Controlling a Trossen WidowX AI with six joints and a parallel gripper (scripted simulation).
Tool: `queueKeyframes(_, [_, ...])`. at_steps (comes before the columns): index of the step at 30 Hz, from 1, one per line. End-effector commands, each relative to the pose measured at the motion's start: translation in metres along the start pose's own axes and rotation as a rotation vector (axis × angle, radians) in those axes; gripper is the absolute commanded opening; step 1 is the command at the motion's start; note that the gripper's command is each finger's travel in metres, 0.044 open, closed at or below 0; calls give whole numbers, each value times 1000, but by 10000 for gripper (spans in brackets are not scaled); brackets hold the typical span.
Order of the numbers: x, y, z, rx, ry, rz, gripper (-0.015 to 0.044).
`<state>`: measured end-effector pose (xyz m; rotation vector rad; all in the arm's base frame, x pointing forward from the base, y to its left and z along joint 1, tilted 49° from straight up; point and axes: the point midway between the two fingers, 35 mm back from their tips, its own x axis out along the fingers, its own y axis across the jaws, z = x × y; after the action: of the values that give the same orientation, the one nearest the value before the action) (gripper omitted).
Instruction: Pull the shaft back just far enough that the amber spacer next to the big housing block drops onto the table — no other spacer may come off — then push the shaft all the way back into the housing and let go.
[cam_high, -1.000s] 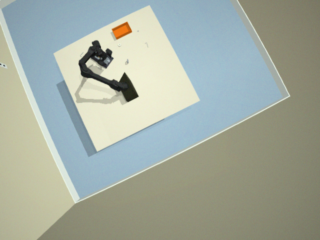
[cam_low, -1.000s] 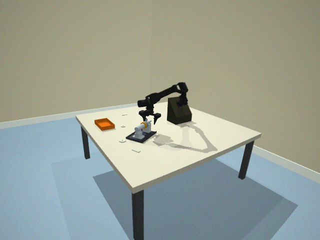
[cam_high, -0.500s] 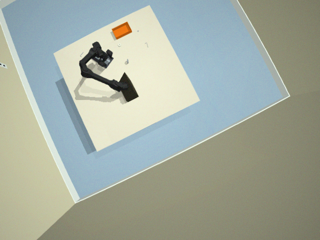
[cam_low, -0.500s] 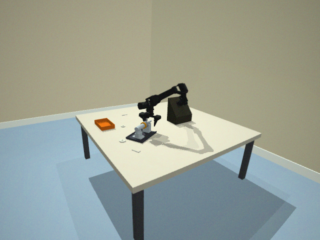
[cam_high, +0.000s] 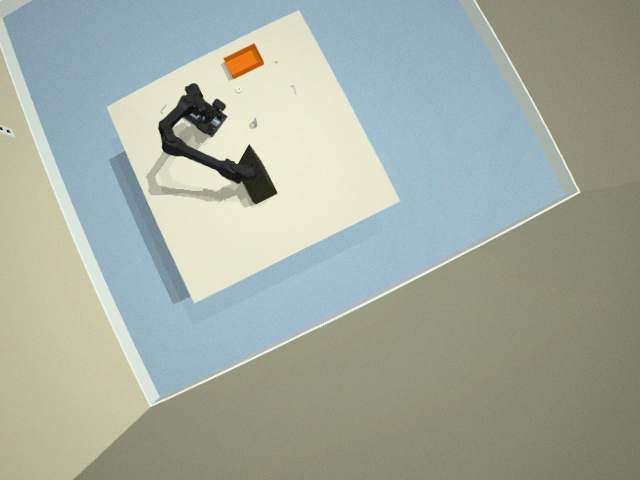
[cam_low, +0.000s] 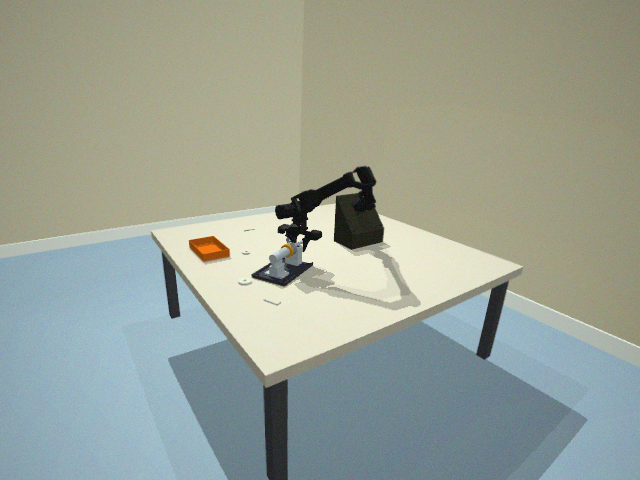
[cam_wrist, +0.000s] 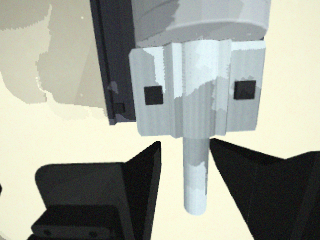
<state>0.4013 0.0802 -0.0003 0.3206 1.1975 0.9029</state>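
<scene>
My gripper (cam_high: 210, 125) (cam_low: 298, 243) (cam_wrist: 185, 145) is open, its fingers part-way apart on either side of the shaft (cam_wrist: 195, 192). In the wrist view a gap shows between each finger and the shaft. The shaft's thin end sticks out of a light grey block (cam_wrist: 200, 95) (cam_low: 296, 255) with two dark square marks. Beyond that block, a wide grey round part (cam_wrist: 200, 22) shows. The amber spacer (cam_low: 287, 250) rings the line of the shaft, between a pale cylinder (cam_low: 278, 254) and the block near my gripper; it is not visible in the wrist view.
The fixture stands on a dark base plate (cam_low: 285, 281) (cam_wrist: 112, 70). An orange tray (cam_high: 242, 62) (cam_low: 209, 249) stands apart from it. Pale washers (cam_low: 244, 281) (cam_high: 238, 89) and thin bent pieces (cam_low: 271, 301) (cam_high: 293, 89) lie on the table. The arm's dark pedestal (cam_high: 264, 184) (cam_low: 358, 232) stands behind.
</scene>
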Motion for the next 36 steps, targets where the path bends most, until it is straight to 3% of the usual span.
queueKeyframes(1, [0, 0, 0, 0, 0, 0, 99])
queueKeyframes(4, [0, 0, 0, 0, 0, 0, 20])
queueKeyframes(7, [0, 0, 0, 0, 0, 0, 0])
queueKeyframes(36, [0, 0, -14, 7, -3, 4, 0])
